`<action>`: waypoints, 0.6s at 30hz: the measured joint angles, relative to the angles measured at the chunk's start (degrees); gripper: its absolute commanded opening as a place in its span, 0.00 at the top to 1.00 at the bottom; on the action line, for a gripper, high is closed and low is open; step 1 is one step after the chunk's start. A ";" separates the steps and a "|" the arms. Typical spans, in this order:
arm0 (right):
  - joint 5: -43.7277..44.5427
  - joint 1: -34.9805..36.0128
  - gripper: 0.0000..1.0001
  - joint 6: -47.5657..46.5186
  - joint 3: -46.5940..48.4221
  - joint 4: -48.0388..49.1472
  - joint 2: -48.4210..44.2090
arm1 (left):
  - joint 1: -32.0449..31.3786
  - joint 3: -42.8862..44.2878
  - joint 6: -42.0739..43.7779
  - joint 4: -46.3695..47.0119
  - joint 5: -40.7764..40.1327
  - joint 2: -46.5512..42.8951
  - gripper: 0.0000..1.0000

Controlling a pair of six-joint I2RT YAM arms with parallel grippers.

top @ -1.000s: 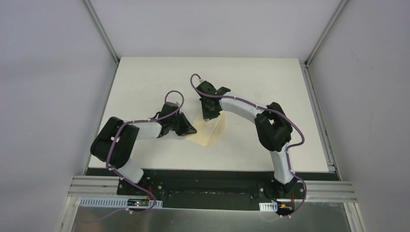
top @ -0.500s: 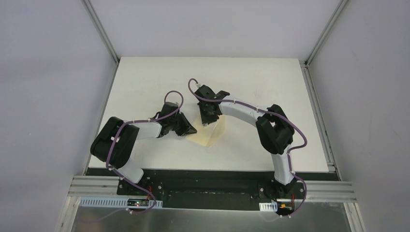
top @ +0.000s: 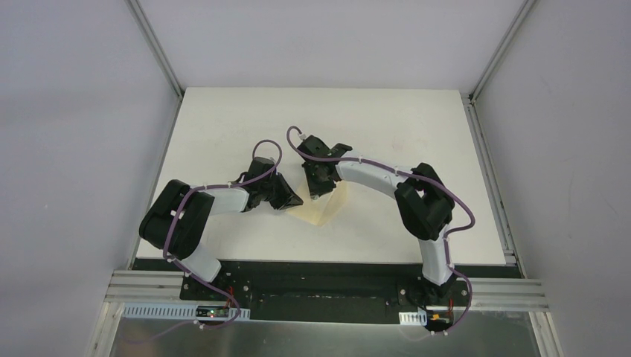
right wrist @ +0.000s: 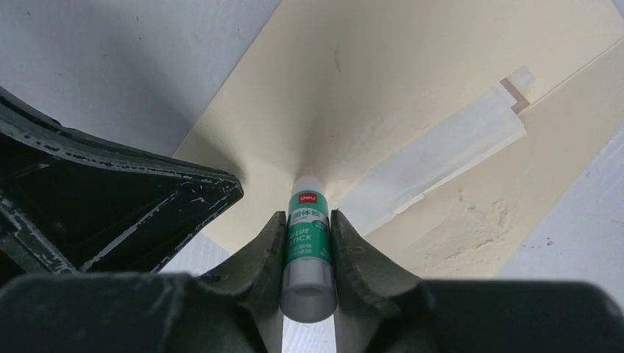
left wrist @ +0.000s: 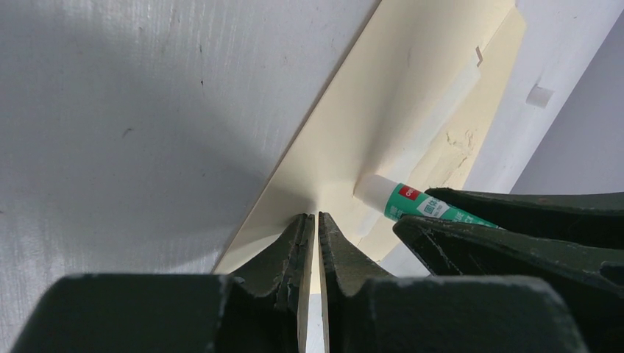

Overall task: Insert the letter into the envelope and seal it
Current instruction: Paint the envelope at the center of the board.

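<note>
The envelope (right wrist: 383, 81) is thin, light paper: it bends under its own weight, creases readily, tears at a stressed edge and slides on the smooth table (top: 417, 126). Take hold at an edge or at the flap, pinching the sheet flat between the pads; a grip in the middle of a panel is likely to buckle it. It lies near the middle of the table, a little toward the near side, between the two arms. It lies flat on the surface. The left gripper (left wrist: 316, 232) is closed to a hairline gap and its tips press down on the envelope, holding it flat. The right gripper (right wrist: 307, 217) is closed partway on a small green-and-white glue stick (left wrist: 412, 200), clamped across its barrel with the white tip pointing away from the wrist. The tip appears to touch the flat paper just beside the left gripper's tips. A paler strip (right wrist: 441, 154) crosses the envelope to the right of the tip. Whether this strip is an edge of the letter or part of the envelope's own seam cannot be determined, and the letter is not otherwise distinguishable. The table supports the paper under the tip; apply light force only.
</note>
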 measured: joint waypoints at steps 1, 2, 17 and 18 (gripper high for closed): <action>-0.04 0.11 1.00 0.00 -0.15 -0.02 -0.09 | 0.00 0.00 -0.09 0.00 0.00 0.00 0.89; -0.09 0.20 1.00 0.00 -0.31 -0.02 -0.22 | 0.00 0.00 -0.24 0.00 -0.02 0.00 0.89; -0.35 2.16 1.00 0.02 -2.25 -1.01 -1.77 | -0.02 -0.46 -1.31 0.85 -0.20 0.02 0.89; -0.35 2.27 1.00 0.02 -2.25 -1.11 -1.77 | -0.02 -0.52 -1.36 0.94 -0.22 0.02 0.89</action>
